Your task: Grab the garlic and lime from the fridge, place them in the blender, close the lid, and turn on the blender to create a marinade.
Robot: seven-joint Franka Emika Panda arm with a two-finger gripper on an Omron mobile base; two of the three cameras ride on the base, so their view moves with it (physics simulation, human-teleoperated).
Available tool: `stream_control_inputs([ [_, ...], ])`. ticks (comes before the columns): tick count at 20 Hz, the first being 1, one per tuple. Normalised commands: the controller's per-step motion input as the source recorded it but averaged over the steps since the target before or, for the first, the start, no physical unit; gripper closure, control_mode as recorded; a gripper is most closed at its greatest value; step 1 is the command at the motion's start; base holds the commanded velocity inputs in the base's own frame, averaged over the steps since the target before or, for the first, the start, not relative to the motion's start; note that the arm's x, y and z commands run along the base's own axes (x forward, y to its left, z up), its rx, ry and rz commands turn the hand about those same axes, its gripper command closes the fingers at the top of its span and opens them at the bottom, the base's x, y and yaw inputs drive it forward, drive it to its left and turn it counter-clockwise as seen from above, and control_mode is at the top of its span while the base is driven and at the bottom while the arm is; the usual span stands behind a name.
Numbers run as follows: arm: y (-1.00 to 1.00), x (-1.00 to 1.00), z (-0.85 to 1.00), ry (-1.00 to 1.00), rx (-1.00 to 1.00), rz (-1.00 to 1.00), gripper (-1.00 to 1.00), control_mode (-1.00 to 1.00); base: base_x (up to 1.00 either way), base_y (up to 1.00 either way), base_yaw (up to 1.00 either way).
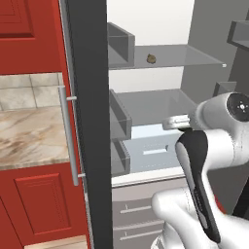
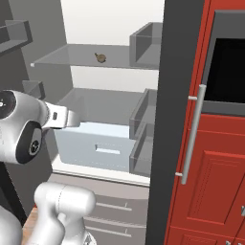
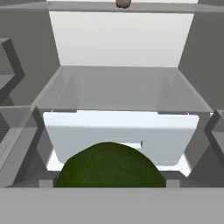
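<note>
The fridge (image 1: 90, 121) stands open in front of me, showing its pale shelves and bluish drawer (image 3: 118, 129). The garlic (image 1: 151, 59), a small brown lump, lies on the upper glass shelf (image 2: 100, 58) and shows at the top edge of the hand view (image 3: 123, 3). The dark green lime (image 3: 109, 168) sits right at the hand, between the fingers, their tips showing on either side. My gripper (image 1: 175, 122) hangs in front of the middle shelf, just above the drawer (image 2: 95, 143), shut on the lime. The blender and the lid are out of view.
Grey door bins (image 1: 119, 121) line the left side of the fridge opening. A marble counter (image 1: 29, 136) and red cabinets (image 1: 34, 209) lie to the left. On the right are more red cabinets (image 2: 210, 167), a long steel handle (image 2: 191, 139) and a black oven window (image 2: 229, 72).
</note>
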Motion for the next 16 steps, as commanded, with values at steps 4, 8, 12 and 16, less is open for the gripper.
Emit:
stream_control_inputs([
  [4, 0.0, -0.01, 0.0, 0.0, 0.0, 0.0, 1.0, -1.0, 0.0, 0.0, 0.0],
  [8, 0.0, -0.22, 0.0, 0.0, 0.0, 0.0, 1.0, -1.0, 0.0, 0.0, 0.0],
  [12, 0.0, -0.1, 0.0, 0.0, 0.0, 0.0, 1.0, -1.0, 0.0, 0.0, 0.0],
  [16, 0.0, -0.15, -0.03, 0.0, 0.0, 0.0, 1.0, 1.0, -0.71, 0.0, -0.02],
])
